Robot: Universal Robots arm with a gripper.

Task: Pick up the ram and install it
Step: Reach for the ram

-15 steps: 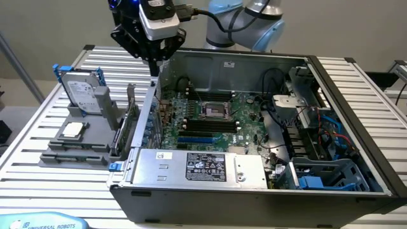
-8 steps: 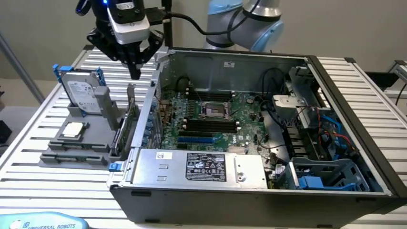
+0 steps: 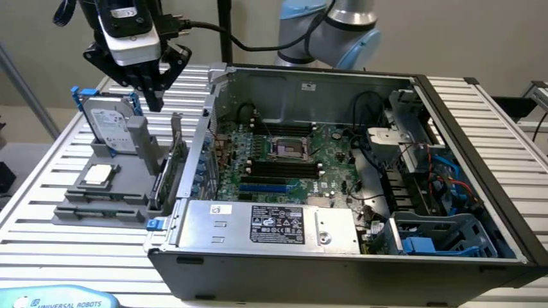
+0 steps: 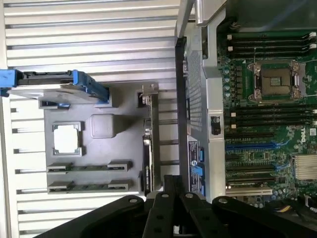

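Observation:
Two ram sticks lie flat in the slots of a grey holder. One ram stick sits beside the other, and they lie near the holder's front edge. My gripper hangs high above the holder's back part, next to the upright hard drive. Its fingers are shut together with nothing between them. In the wrist view the black fingers meet above the table, a little off from the ram sticks. The black memory slots lie on the motherboard inside the open computer case.
On the holder also sit a square silver processor and an upright green expansion card with a metal bracket. The case wall rises right beside the holder. A power supply fills the case's near side. The table is slatted metal.

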